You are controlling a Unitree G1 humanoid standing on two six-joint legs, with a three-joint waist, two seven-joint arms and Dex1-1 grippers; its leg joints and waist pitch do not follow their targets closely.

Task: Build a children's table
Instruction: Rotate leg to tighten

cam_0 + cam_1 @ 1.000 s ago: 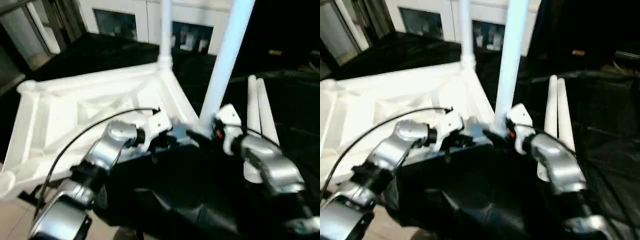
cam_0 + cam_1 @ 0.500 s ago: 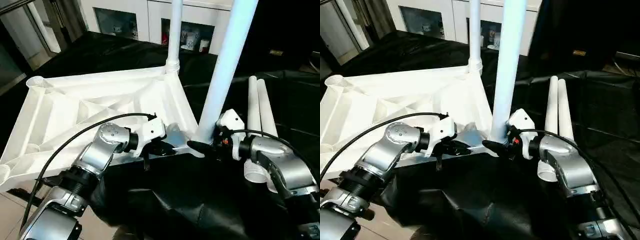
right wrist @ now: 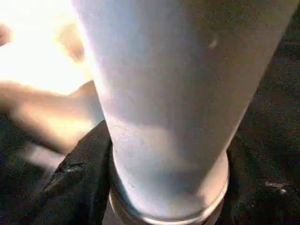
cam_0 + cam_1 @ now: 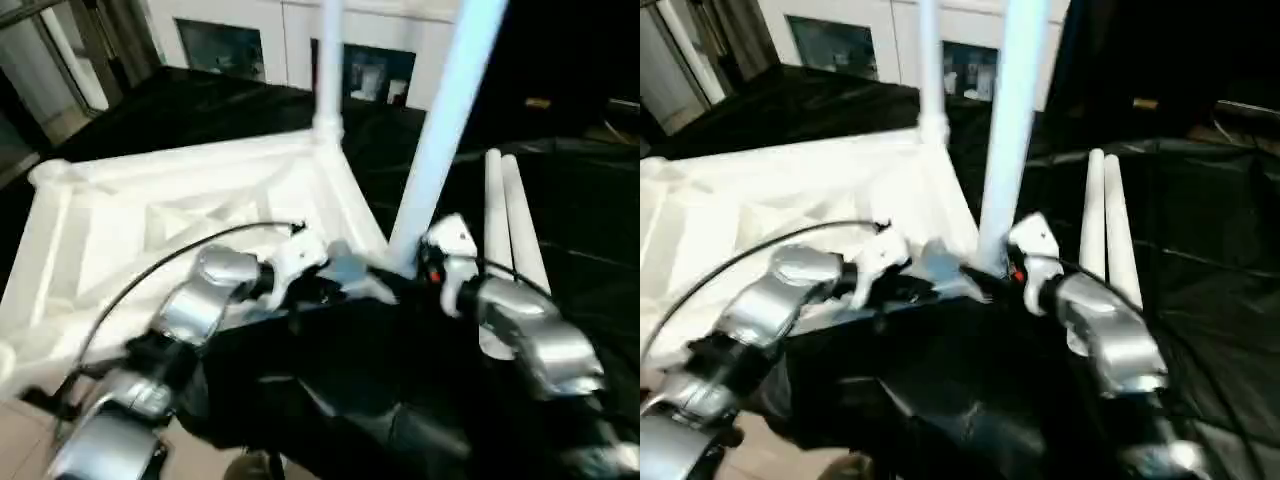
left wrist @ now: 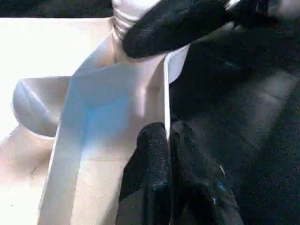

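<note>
The white tabletop (image 4: 190, 205) lies underside up on the black-draped table, its ribs showing. One leg (image 4: 328, 70) stands upright in the far corner socket. A second leg (image 4: 440, 130) stands in the near right corner. My left gripper (image 4: 335, 285) is shut on the tabletop's thin near rim (image 5: 165, 101), just left of that corner. My right gripper (image 4: 402, 278) sits at the foot of the near leg (image 3: 159, 103), which looms close in the right wrist view. Two loose legs (image 4: 505, 200) lie side by side to the right.
Black cloth (image 4: 380, 400) bunches up in front of the tabletop between my forearms. White cabinets (image 4: 250, 40) stand behind the table. Bare floor (image 4: 20, 440) shows at the near left, past the table's edge.
The whole picture has shaken and shifted with the camera. Both grippers stay at the near right corner, the left one still pinching the rim.
</note>
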